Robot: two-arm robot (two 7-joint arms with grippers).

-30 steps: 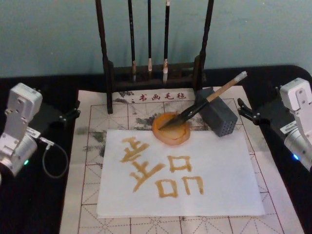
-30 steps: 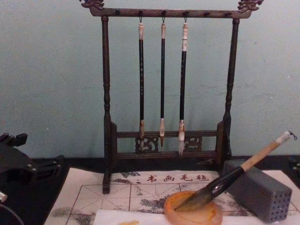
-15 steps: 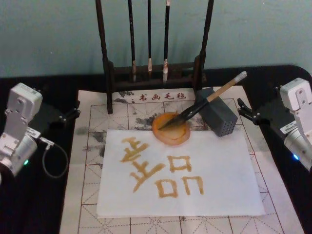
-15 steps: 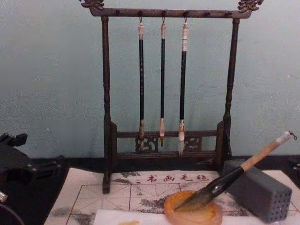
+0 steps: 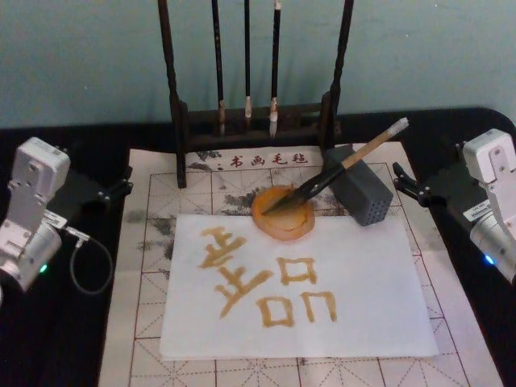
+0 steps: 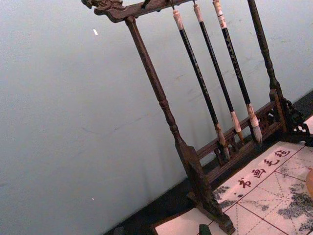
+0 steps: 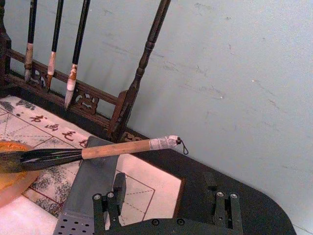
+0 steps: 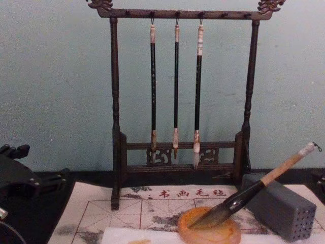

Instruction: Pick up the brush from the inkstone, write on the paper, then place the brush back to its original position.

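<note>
On the round orange-amber inkstone, the tan-handled, dark-tufted calligraphy brush rests tip-down, its handle propped on the grey rectangular block, likely to keep ink contained. The right gripper sits nearby, jaws apart and empty. The left gripper is parked, open and empty.

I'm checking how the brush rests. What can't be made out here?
Right wrist view: the brush tip runs off the edge, hiding where it meets the dish.
Chest view: the lower edge cuts off the paper and most writing.
Head view: the top edge cuts off the rack crossbar.
Left gripper and right gripper sit parked.
</note>
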